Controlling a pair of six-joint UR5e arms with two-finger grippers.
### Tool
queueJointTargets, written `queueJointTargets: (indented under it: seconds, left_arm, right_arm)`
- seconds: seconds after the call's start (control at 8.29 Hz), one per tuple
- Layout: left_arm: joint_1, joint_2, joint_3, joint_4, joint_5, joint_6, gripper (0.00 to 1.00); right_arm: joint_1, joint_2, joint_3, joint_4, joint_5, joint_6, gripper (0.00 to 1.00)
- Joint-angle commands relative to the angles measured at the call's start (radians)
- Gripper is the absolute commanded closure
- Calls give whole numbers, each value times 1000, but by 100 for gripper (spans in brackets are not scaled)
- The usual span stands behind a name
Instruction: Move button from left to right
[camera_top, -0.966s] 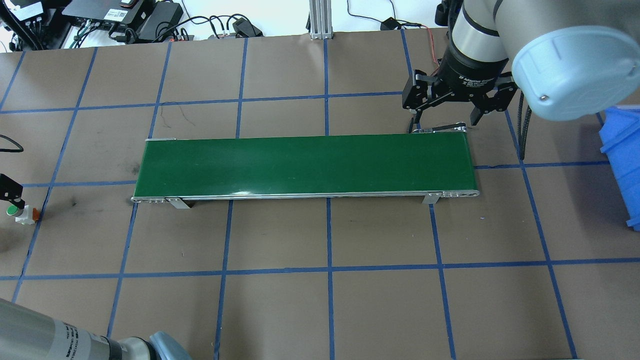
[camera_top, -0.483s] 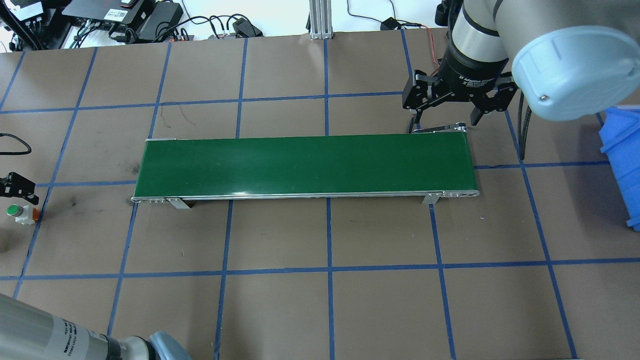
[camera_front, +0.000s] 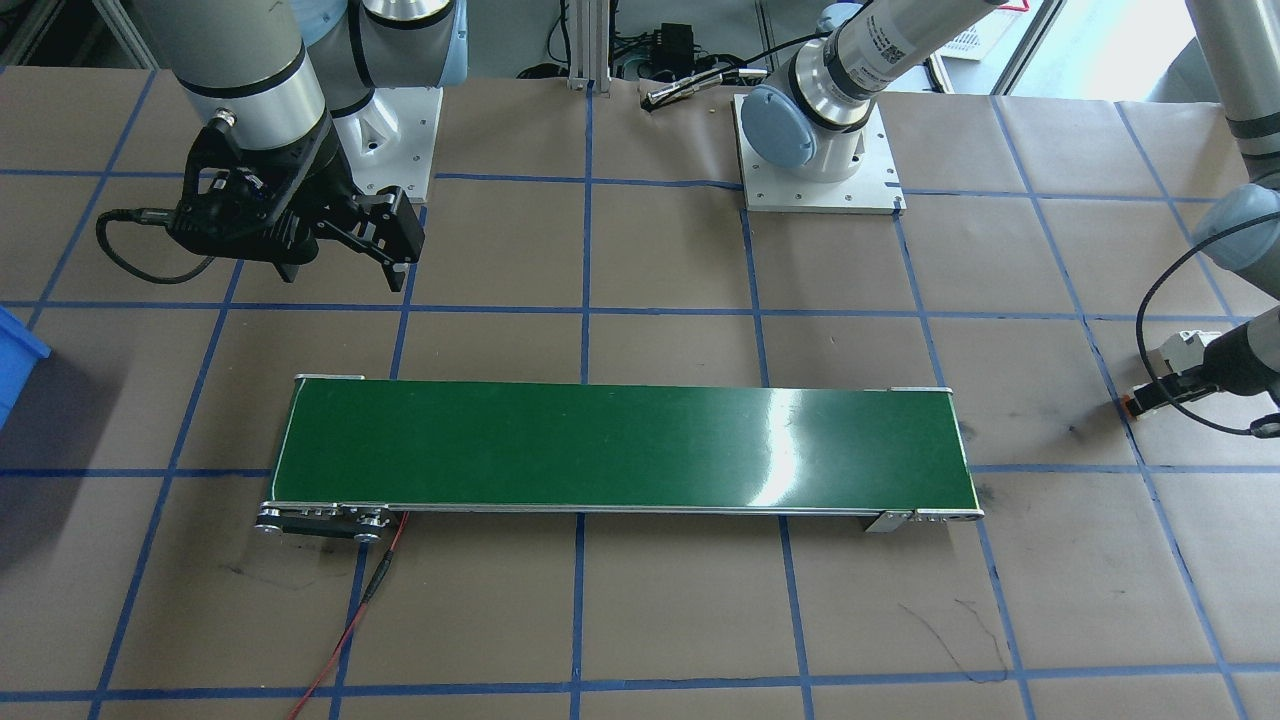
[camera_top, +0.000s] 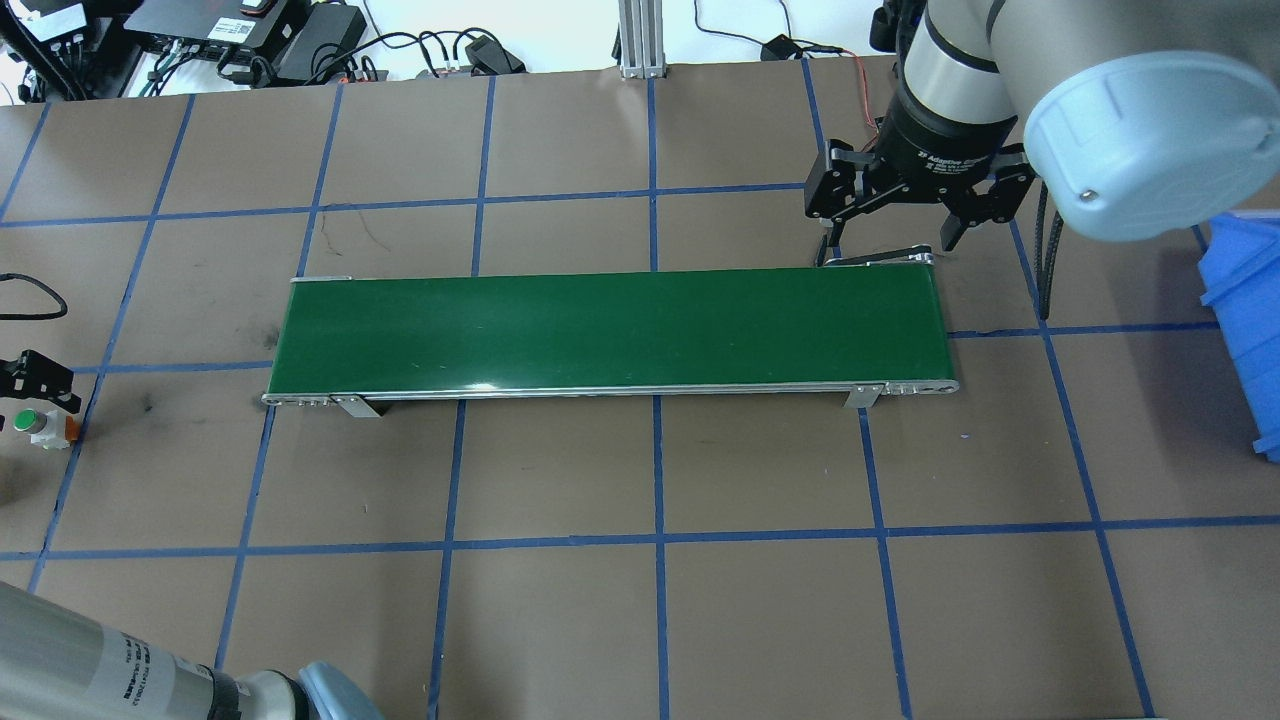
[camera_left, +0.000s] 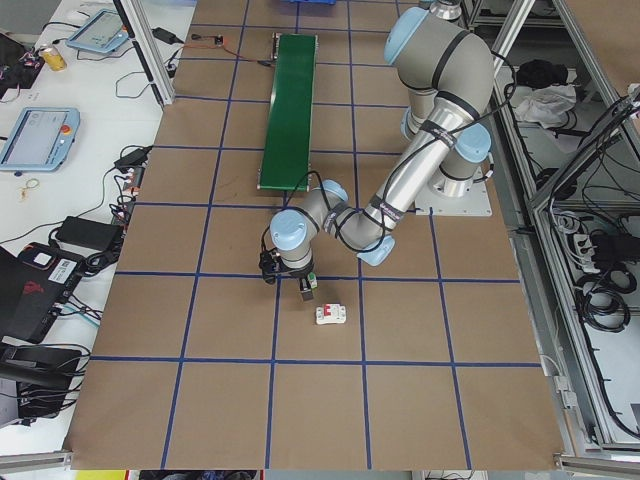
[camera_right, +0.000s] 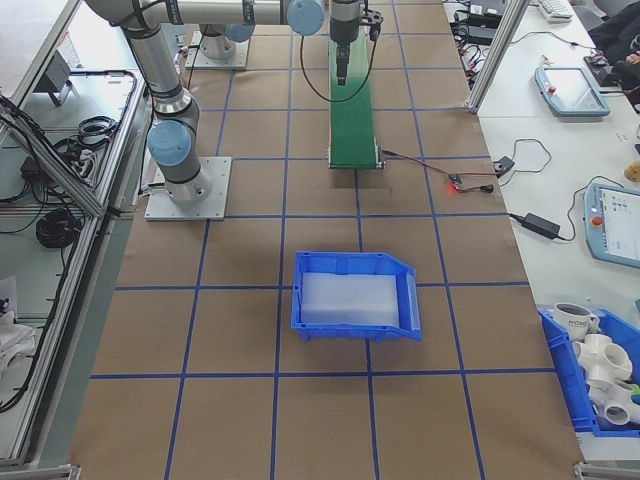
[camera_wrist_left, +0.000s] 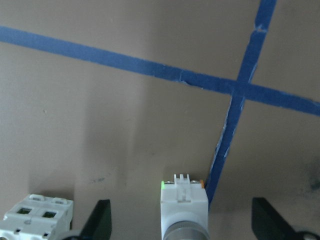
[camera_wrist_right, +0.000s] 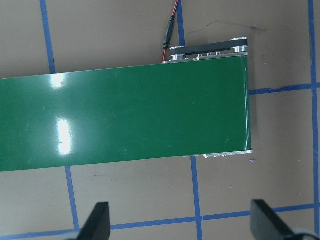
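The button (camera_top: 30, 423), green-capped with a white body and orange base, stands on the table at the far left edge. In the left wrist view the button (camera_wrist_left: 183, 202) sits between the spread fingers of my left gripper (camera_wrist_left: 181, 212), which is open and touches nothing. Only one black finger (camera_top: 42, 375) of that gripper shows in the overhead view, just beyond the button. My right gripper (camera_top: 888, 242) hangs open and empty over the far right corner of the green conveyor belt (camera_top: 610, 330). The right gripper (camera_wrist_right: 182, 215) looks down on the belt's end.
A white circuit breaker (camera_wrist_left: 35, 216) lies on the table close beside the button, also seen as the breaker (camera_left: 331, 315) near the left arm. A blue bin (camera_top: 1245, 320) stands at the table's right end. Blue tape lines grid the brown table.
My left gripper's visible finger has shifted a little off the button, toward the far side and right. The button still stands in place. The right arm has not moved.
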Motion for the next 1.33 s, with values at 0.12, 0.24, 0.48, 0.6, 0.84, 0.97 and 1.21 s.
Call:
queueJointTargets:
  seconds: [0.12,0.24,0.48,0.6,0.84,0.97,1.21]
  left_arm:
    - [1,-2,-2,-15,5,10,18]
    - [1,-2,-2,-16,5,24,31]
    - [2,-2,0,-15,-1,25,43]
    - [3,-2,0,-15,-3,24,51]
    - [3,-2,-2,-16,3,27,70]
    - [3,-2,-2,-33,5,30,84]
    - [3,19,1,-72,8,31,98]
  right_arm:
    - [0,0,0,0,0,-1,0]
    - [0,0,0,0,-1,-12,0]
    - [0,0,0,0,0,-18,0]
    - [0,0,1,0,-1,-18,0]
    - [0,0,0,0,-1,-18,0]
    - [0,0,0,0,-1,-18,0]
    - [0,0,0,0,-1,-18,0]
